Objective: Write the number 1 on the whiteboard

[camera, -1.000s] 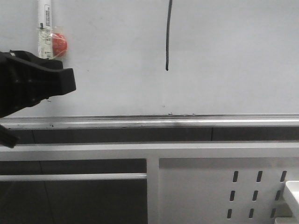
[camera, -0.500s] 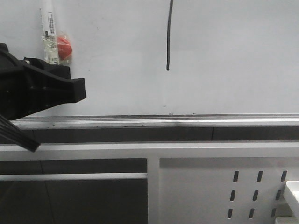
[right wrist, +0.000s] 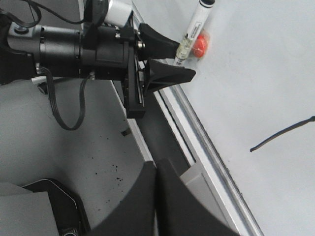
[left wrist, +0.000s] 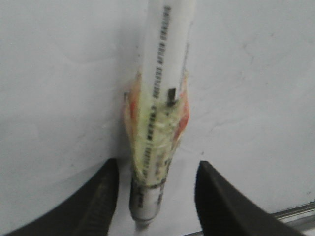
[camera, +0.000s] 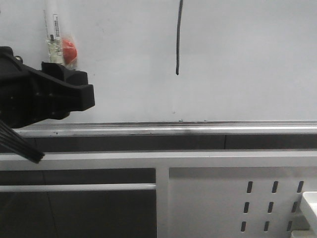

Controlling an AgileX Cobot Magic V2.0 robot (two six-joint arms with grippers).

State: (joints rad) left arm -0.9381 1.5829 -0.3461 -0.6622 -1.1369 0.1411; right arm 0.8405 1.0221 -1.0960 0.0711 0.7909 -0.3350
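While the left claw (left wrist: 153, 196) stood spread around the taped pen (left wrist: 160, 118), fingers apart from it, the right claw (right wrist: 156, 196) was clenched empty; the 1 (camera: 178, 37) marked the whiteboard (camera: 247, 59), upper centre.

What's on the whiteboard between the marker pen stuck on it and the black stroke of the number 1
Nothing. In the front view, the whiteboard is bare between the marker pen and the number 1.

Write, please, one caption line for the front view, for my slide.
Left gripper beside the marker pen stuck on the whiteboard; the number 1 is already drawn.
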